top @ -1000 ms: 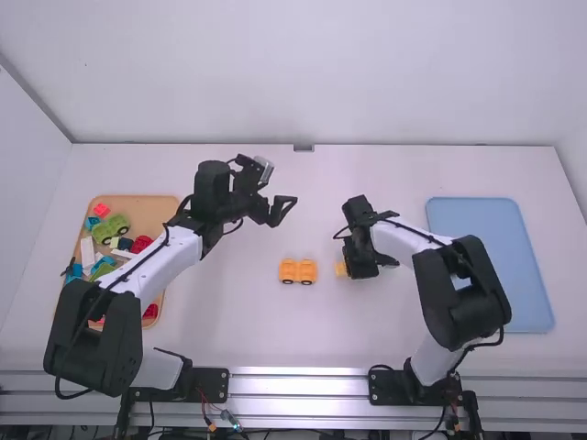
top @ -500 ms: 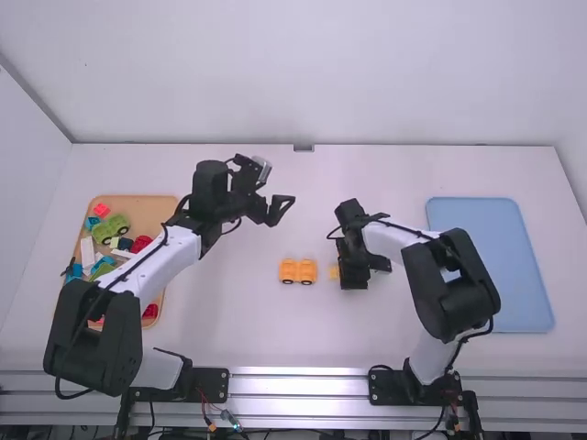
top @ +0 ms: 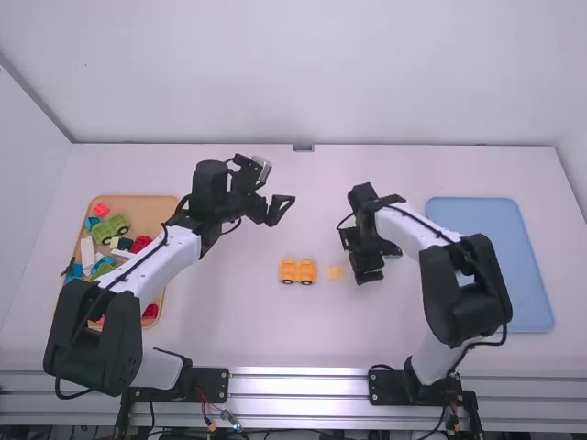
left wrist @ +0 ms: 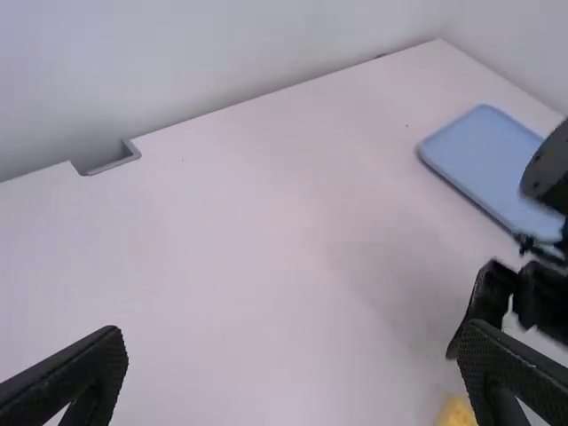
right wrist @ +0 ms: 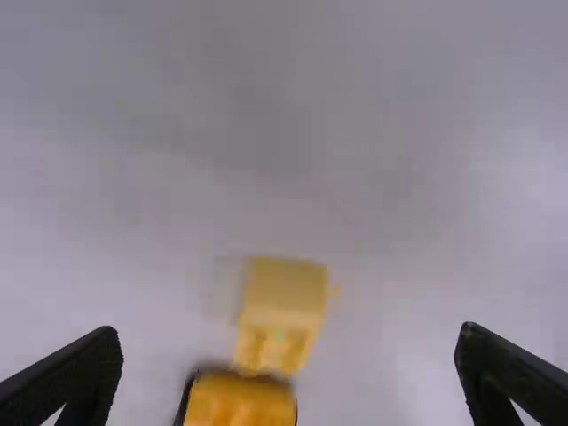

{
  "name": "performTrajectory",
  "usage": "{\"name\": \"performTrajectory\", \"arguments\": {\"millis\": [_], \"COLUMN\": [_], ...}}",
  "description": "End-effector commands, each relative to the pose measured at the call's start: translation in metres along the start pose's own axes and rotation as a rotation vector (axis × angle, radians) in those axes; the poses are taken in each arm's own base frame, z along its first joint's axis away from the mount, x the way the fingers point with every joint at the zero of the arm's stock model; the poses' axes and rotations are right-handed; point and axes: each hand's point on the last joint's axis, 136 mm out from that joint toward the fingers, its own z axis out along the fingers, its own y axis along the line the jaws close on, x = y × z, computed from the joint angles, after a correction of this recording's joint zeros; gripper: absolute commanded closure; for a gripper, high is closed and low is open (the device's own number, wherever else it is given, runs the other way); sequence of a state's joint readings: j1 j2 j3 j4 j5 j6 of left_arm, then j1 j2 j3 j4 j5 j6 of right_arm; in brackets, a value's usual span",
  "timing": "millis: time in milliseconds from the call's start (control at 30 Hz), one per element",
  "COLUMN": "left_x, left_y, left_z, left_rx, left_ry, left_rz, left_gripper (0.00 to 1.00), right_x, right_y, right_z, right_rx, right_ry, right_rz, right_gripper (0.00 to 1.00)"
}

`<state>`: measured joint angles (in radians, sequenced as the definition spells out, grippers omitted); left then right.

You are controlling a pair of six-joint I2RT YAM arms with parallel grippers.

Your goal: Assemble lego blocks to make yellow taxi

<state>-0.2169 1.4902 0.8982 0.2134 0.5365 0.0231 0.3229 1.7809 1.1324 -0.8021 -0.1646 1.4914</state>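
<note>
Looking over the white table (top: 229,321), finding it bearing two trays, two arms and the pieces being worked on. Seeing the left arm (top: 165,261) reaching out over the table, well apart from those pieces, and the right arm (top: 445,284) leaning in just beside them. Noting a blue tray (top: 537,275) lying beyond the right arm, and a wooden tray (top: 156,215) holding loose coloured blocks (top: 113,226) by the left arm.

Finding the left gripper (left wrist: 293,333) spreading its fingers wide on nothing, and the right gripper (right wrist: 290,332) likewise holding its fingers apart, pinching nothing.

Seeing the yellow-orange wheeled block (top: 298,270) standing on the table near the middle, and the smaller, paler yellow block (top: 336,272) lying just beside it, toward the right arm, unjoined.

Judging the taxi as being only partly built, with the joining of these two still waiting. Expecting both pieces to be behaving as light, stiff, smooth plastic, hardly fragile but possibly slipping under a crooked pinch. Favouring gripping the yellow block low on opposite flat sides, leaving its joining face free. Suggesting bracing the wheeled block by its body, its wheels likely rolling under a push.
</note>
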Motion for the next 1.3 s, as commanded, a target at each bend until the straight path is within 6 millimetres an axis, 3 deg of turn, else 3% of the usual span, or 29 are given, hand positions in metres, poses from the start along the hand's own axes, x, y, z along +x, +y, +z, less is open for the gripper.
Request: {"name": "performTrajectory", "arguments": {"millis": [0, 133, 200, 233, 267, 333, 433, 533, 567, 600, 667, 800, 900, 1000, 1067, 1267], "left_x": [-0.007, -0.007, -0.006, -0.006, -0.006, -0.003, 0.007, 0.017, 0.022, 0.024, 0.031, 0.048, 0.061, 0.082, 0.101, 0.132], "left_y": [0.002, 0.009, 0.021, 0.029, 0.029, 0.042, 0.044, 0.037, 0.025, 0.019, -0.006, -0.038, -0.054, -0.070, -0.079, -0.085], "left_z": [-0.002, -0.002, -0.003, -0.004, -0.004, -0.007, -0.008, -0.007, -0.005, -0.004, -0.005, -0.014, -0.018, -0.024, -0.028, -0.028], "left_rx": [-0.010, -0.056, -0.123, -0.172, -0.172, -0.252, -0.264, -0.220, -0.140, -0.103, 0.059, 0.284, 0.379, 0.482, 0.550, 0.635], "left_ry": [-0.016, -0.013, -0.011, -0.010, -0.010, 0.004, 0.044, 0.092, 0.116, 0.120, 0.122, 0.100, 0.072, 0.025, -0.003, -0.041], "left_rz": [0.019, 0.017, 0.016, 0.017, 0.017, 0.011, -0.005, 0.088, 0.188, 0.222, 0.353, 0.525, 0.618, 0.708, 0.758, 0.739], "left_gripper": [0.01, 0.01, 0.01, 0.01, 0.01, 0.01, 0.01, 0.01, 0.01, 0.01, 0.01, 0.01, 0.01, 0.01, 0.01, 0.01], "right_x": [0.000, -0.015, -0.033, -0.052, -0.052, -0.089, -0.101, -0.079, -0.055, -0.045, -0.010, 0.032, 0.049, 0.051, 0.048, 0.055], "right_y": [0.028, 0.049, 0.061, 0.072, 0.072, 0.083, 0.089, 0.098, 0.100, 0.100, 0.094, 0.069, 0.050, 0.032, 0.023, 0.009], "right_z": [-0.048, -0.076, -0.084, -0.091, -0.091, -0.104, -0.111, -0.107, -0.102, -0.101, -0.101, -0.113, -0.126, -0.134, -0.131, -0.116], "right_rx": [-0.134, -0.186, -0.163, -0.131, -0.131, 0.010, 0.057, -0.056, -0.160, -0.205, -0.413, -0.774, -1.001, -1.138, -1.183, -1.286], "right_ry": [-0.024, -0.160, -0.286, -0.406, -0.406, -0.614, -0.675, -0.624, -0.566, -0.545, -0.457, -0.357, -0.350, -0.376, -0.394, -0.321], "right_rz": [-0.476, -0.976, -1.173, -1.281, -1.281, -1.491, -1.635, -1.821, -1.999, -2.060, -2.276, -2.535, -2.642, -2.709, -2.723, -2.608], "right_gripper": [0.01, 0.01, 0.01, 0.01, 0.01, 0.01, 0.01, 0.01, 0.01, 0.02, 0.01, 0.01, 0.01, 0.01, 0.01, 0.01]}}
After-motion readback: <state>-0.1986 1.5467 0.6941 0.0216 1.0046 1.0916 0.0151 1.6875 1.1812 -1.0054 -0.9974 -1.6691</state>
